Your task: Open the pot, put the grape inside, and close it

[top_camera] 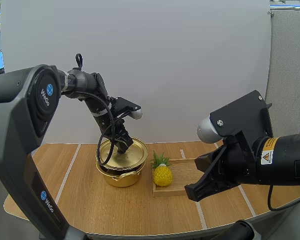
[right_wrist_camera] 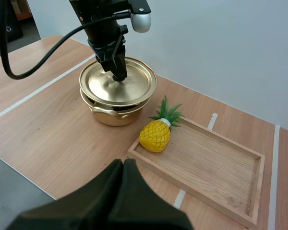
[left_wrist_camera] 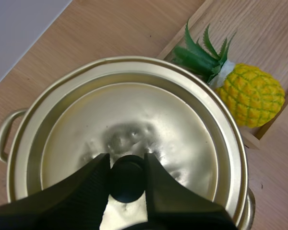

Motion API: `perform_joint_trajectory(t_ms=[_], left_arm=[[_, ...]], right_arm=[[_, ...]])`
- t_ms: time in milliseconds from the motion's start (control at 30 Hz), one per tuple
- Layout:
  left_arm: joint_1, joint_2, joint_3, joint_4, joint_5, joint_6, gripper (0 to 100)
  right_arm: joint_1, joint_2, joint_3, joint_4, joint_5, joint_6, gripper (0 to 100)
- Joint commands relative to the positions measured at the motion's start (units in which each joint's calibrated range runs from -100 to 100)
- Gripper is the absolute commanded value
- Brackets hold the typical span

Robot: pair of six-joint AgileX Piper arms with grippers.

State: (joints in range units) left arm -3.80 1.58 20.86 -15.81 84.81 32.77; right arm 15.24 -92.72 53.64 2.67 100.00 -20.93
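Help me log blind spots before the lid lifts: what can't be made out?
- Inside of the pot: hidden by the lid, all views.
- Sides of the lid knob: left wrist view, covered by the fingers of the left gripper.
- Near right corner of the tray: high view, behind the right gripper.

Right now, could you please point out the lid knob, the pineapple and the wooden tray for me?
lid knob (left_wrist_camera: 128, 177), left wrist view, its black top.
pineapple (right_wrist_camera: 154, 135), right wrist view, middle of the yellow body.
wooden tray (right_wrist_camera: 216, 167), right wrist view, bare floor near its middle.

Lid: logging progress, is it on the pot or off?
On. The lid rests on the pot, its knob pinched by the left gripper.
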Motion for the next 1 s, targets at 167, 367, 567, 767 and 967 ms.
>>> perform_joint_trajectory(t_ms=[167, 367, 567, 767, 967], left_arm=[[-0.09, 0.1, 0.1, 0.4, 1.3, 0.9, 0], [-0.09, 0.4, 0.1, 1.5, -0.1, 0.9, 0], [-0.09, 2.9, 0.3, 1.3, 0.9, 0.9, 0], [-0.09, 3.3, 2.4, 1.3, -4.1, 0.9, 0], [-0.09, 3.6, 2.9, 1.4, -3.6, 0.9, 0]], right_arm=[[-0.2, -0.5, -0.1, -0.4, 0.0, 0.1, 0], [-0.2, -0.5, -0.1, -0.4, 0.0, 0.1, 0], [-0.8, -0.5, -0.1, -0.4, 0.0, 0.1, 0], [-0.8, -0.5, -0.1, -0.4, 0.0, 0.1, 0], [-0.8, -0.5, -0.1, -0.4, 0.0, 0.1, 0]])
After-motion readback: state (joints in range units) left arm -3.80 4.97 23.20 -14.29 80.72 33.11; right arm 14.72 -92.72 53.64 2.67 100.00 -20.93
